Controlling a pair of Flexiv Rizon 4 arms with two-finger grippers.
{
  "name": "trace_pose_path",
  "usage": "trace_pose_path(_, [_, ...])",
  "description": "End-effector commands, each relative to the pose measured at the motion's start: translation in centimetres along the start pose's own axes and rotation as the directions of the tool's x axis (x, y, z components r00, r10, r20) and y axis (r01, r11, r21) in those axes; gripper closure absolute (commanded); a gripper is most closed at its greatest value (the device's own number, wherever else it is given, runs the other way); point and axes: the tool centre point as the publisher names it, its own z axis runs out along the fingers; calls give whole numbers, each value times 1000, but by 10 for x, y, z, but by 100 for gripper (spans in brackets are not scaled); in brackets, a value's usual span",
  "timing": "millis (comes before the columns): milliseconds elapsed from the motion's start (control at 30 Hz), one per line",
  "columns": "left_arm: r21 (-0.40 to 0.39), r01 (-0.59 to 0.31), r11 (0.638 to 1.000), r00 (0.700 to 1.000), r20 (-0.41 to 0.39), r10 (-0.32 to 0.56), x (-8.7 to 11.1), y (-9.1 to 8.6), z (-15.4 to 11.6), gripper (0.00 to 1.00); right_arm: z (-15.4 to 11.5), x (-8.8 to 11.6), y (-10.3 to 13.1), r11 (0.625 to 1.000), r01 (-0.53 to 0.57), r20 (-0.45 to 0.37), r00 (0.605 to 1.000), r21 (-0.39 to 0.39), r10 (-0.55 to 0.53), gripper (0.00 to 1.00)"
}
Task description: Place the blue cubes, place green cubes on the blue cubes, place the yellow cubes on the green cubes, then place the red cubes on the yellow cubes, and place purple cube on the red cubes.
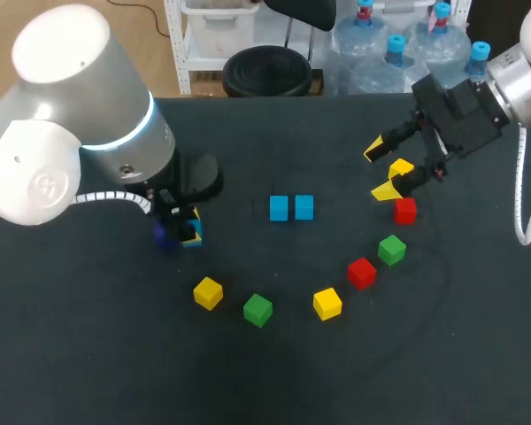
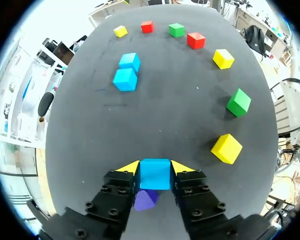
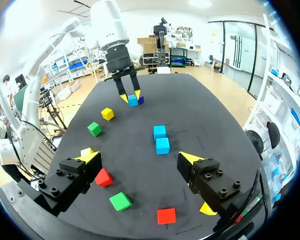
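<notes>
At the table's left side, the left gripper is closed on a blue cube, with one yellow fingertip against each side face. A purple cube lies under the gripper, just left of the held cube and not touching it. Whether the held cube is clear of the table cannot be told.

Near the middle, a second blue cube and a third blue cube stand side by side, almost touching. The other cubes form a loose arc nearer the front edge, among them a green cube and a red cube.

At the right, the right gripper is spread wide and holds nothing. A yellow cube sits just beside one of its fingers.

The step in hand appears to be the first one, laying out the blue base, and no cube is stacked yet. The next move probably calls for carrying the held cube away from its purple neighbour. The cube should then be set down beside the central pair, square to them and close enough to carry a green layer.
</notes>
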Motion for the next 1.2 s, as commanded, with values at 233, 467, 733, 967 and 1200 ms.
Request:
trace_pose_path(233, [9,-47,999,999,4,47,-31,34,16,100,1,0,-1,1000,1,2,1000,-1,-1,0])
trace_pose_path(467, [14,-58,998,998,12,57,-47,47,26,100,1,0,-1,1000,1,2,1000,-1,-1,0])
trace_pose_path(733, [19,-25,999,1000,19,25,-63,55,33,100,1,0,-1,1000,1,2,1000,-1,-1,0])
trace_pose_path(967, [28,-17,999,999,32,16,-75,55,39,100,1,0,-1,1000,1,2,1000,-1,-1,0])
trace_pose_path(1200, [34,-14,999,999,36,13,-81,55,44,100,1,0,-1,1000,1,2,1000,-1,-1,0])
